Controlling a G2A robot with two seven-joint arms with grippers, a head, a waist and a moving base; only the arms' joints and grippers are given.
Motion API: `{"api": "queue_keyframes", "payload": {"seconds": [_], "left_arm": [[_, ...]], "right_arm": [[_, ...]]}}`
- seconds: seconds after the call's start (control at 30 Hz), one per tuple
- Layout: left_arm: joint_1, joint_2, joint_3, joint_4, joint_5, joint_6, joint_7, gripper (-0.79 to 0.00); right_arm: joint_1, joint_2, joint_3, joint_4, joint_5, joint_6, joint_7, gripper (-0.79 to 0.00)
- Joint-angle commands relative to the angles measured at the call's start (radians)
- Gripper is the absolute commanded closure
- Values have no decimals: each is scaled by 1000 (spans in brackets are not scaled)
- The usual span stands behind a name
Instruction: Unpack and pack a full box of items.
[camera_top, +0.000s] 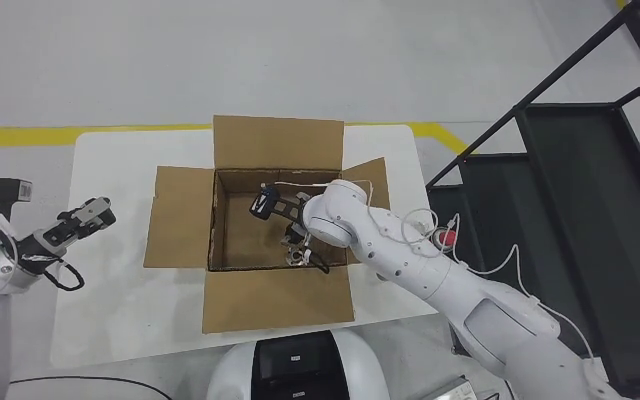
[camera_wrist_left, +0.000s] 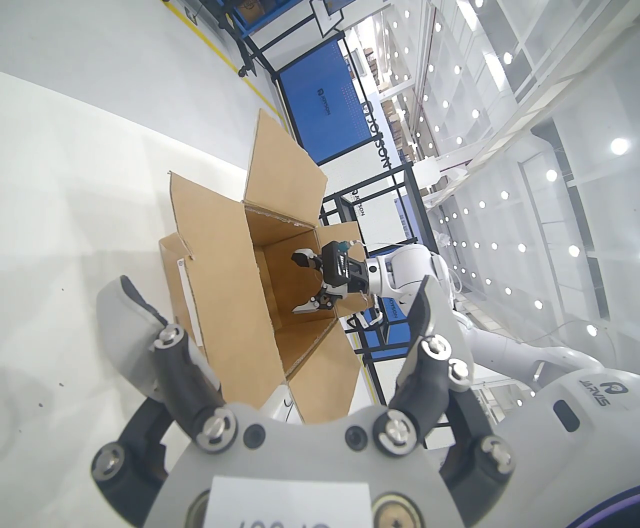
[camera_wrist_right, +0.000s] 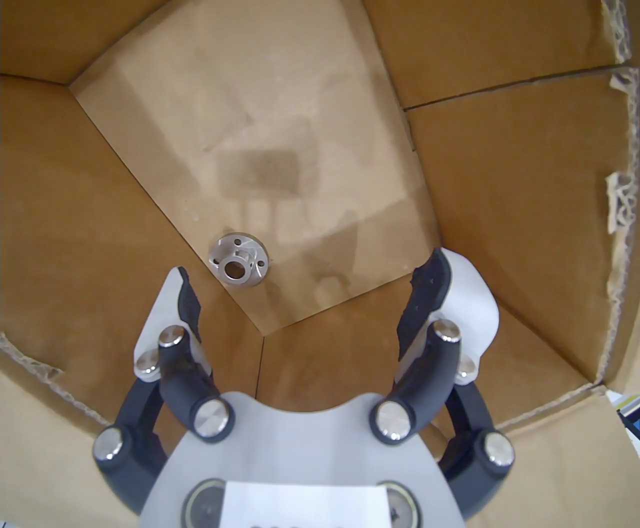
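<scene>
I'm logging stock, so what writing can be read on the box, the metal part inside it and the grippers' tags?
Cardboard box: white label on its outside, too small to read.
Metal part: no marks seen.
Left gripper tag, right gripper tag: cut off, unreadable.

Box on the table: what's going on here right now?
The right gripper is inside the open cardboard box, open and holding nothing, poised above a small round metal flange that lies on the box floor close to a wall. That flange is the one item visible in there. The left gripper is open too, off to the side above the white table, holding nothing.
</scene>
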Motion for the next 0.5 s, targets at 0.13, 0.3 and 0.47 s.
{"api": "queue_keyframes", "payload": {"seconds": [0.13, 0.3, 0.47], "left_arm": [[0, 0, 0, 0, 0, 0, 0, -785], [0, 0, 0, 0, 0, 0, 0, -785], [0, 0, 0, 0, 0, 0, 0, -785]], "right_arm": [[0, 0, 0, -1, 0, 0, 1, -785], [0, 0, 0, -1, 0, 0, 1, -785], [-1, -4, -29, 44, 12, -129, -9, -785]]}}
